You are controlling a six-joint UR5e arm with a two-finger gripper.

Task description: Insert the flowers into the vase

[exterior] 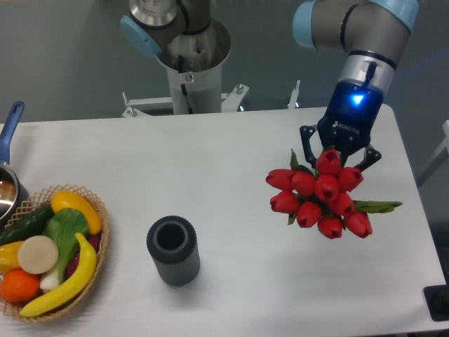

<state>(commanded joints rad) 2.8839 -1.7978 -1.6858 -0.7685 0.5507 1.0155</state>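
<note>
The flowers [323, 193], a bunch of red tulip buds with green leaves, hang at the right side of the table with the buds facing the camera and the stems hidden behind them. My gripper [339, 156] comes down right behind the bunch. Its dark fingers [306, 142] straddle the top buds and their tips are covered by the blooms, so it appears shut on the hidden stems. The vase [172, 250], a short dark grey ribbed cylinder with an open round mouth, stands upright near the front middle, well to the left of the flowers.
A wicker basket [97, 263] of toy fruit and vegetables sits at the front left corner. A pot with a blue handle [10, 126] pokes in at the left edge. The robot base [189, 63] stands behind the table.
</note>
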